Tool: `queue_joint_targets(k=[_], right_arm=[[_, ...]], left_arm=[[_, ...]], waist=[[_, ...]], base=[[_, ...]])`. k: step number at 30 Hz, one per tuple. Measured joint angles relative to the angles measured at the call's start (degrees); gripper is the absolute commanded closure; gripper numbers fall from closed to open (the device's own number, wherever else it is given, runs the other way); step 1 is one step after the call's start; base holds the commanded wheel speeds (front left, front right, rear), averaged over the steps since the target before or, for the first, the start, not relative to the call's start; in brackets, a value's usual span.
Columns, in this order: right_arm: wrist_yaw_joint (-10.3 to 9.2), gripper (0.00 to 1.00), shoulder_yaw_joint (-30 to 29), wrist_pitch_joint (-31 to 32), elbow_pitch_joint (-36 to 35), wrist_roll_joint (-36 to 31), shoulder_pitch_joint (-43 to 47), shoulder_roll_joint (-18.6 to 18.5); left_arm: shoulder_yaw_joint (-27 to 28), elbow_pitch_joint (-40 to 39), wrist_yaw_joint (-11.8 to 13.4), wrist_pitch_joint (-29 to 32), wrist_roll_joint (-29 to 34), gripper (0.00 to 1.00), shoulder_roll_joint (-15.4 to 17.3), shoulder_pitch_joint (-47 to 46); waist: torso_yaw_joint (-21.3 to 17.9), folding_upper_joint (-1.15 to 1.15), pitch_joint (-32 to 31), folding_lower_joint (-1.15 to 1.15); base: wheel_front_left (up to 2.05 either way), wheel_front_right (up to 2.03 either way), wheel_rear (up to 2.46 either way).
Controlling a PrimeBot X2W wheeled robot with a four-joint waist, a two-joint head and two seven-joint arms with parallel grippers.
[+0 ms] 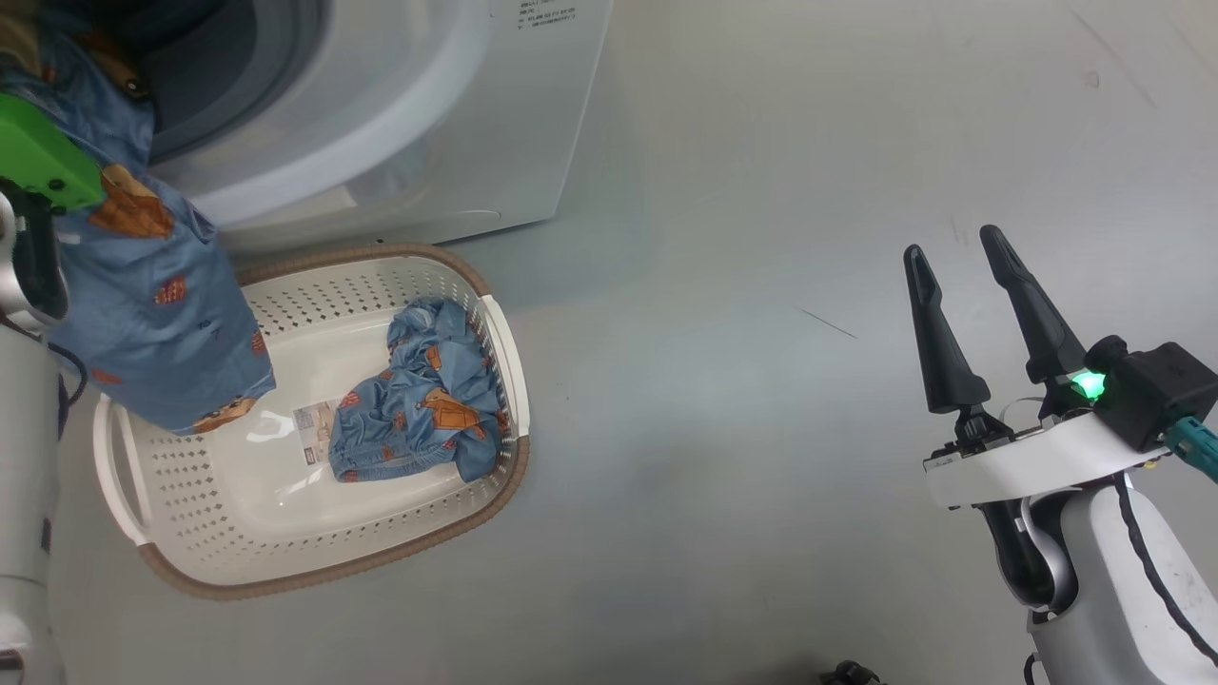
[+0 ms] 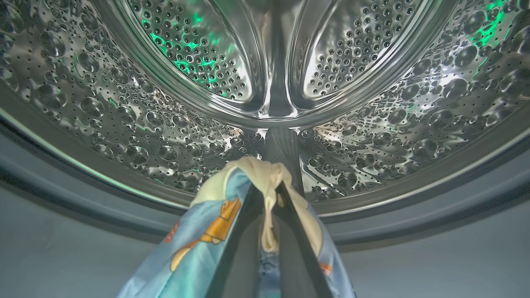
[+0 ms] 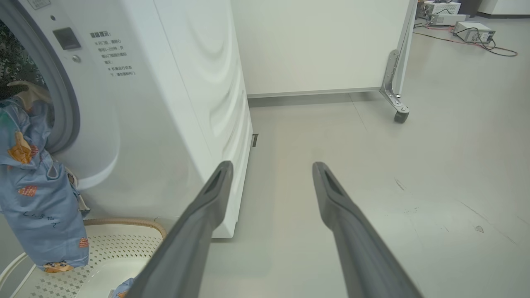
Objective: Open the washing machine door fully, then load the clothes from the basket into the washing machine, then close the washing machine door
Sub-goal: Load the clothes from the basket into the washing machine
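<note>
Before drum [image 2: 124,116] — left pincer [image 2: 269,186] around garment [image 2: 198,244]

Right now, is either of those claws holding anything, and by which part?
The left gripper pinches a light-blue printed fabric garment by a bunched fold of its cream lining; the rest hangs free. The right gripper is open, empty.
</note>
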Motion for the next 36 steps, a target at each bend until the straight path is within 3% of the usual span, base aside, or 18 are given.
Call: queue_joint_targets(k=[13, 20, 29, 30, 31, 32, 33, 34, 36], right_arm=[[0.00, 0.00, -0.80, 0.00, -0.15, 0.00, -1.85, 0.41], [0.00, 0.00, -0.86, 0.00, -0.18, 0.00, -2.71, 0.65], [0.00, 0.00, -0.55, 0.00, -0.12, 0.00, -3.10, 1.19], [0.00, 0.00, -0.51, 0.00, -0.09, 0.00, -3.10, 1.21], [0.00, 0.00, -0.48, 0.00, -0.04, 0.00, -3.10, 1.22], [0.00, 0.00, -0.47, 0.00, 0.00, 0.00, -3.11, 1.23], [0.00, 0.00, -0.47, 0.00, 0.03, 0.00, -3.11, 1.24], [0.00, 0.00, -0.47, 0.00, 0.07, 0.00, -3.11, 1.27], [0.00, 0.00, -0.47, 0.00, 0.13, 0.00, -3.12, 1.31]], left_arm=[[0.13, -0.30, -0.05, -9.92, 3.58, 1.00, 1.48, -9.82], [0.60, -1.72, -0.49, -10.63, 4.83, 1.00, 2.08, -13.04], [0.47, 5.05, -0.74, -10.54, 4.99, 1.00, 1.43, -12.86], [0.58, 5.76, -0.74, -10.54, 4.98, 0.80, 1.40, -12.87], [0.63, 6.44, -0.74, -10.54, 4.98, 0.68, 1.37, -12.88], [0.59, 7.02, -0.74, -10.54, 4.98, 0.28, 1.36, -12.87], [0.57, 7.59, -0.74, -10.54, 4.98, 0.28, 1.36, -12.88], [0.57, 8.13, -0.74, -10.54, 4.98, 0.00, 1.33, -12.88], [0.56, 8.87, -0.74, -10.54, 4.98, 0.00, 1.26, -12.91]], waist=[[-1.34, 0.00, 3.13, 0.00], [-1.35, 0.00, 3.86, 0.00], [-1.47, 0.00, 4.07, 0.00], [-1.49, 0.00, 4.02, 0.00], [-1.51, 0.00, 3.96, 0.00], [-1.53, 0.00, 3.90, 0.00], [-1.54, 0.00, 3.83, 0.00], [-1.55, 0.00, 3.75, 0.00], [-1.57, 0.00, 3.58, 0.00]], base=[[0.00, 0.00, 0.00], [0.00, 0.00, 0.00], [0.00, 0.00, 0.00], [0.00, 0.00, 0.00], [0.00, 0.00, 0.00], [0.00, 0.00, 0.00], [0.00, 0.00, 0.00], [0.00, 0.00, 0.00], [0.00, 0.00, 0.00]])
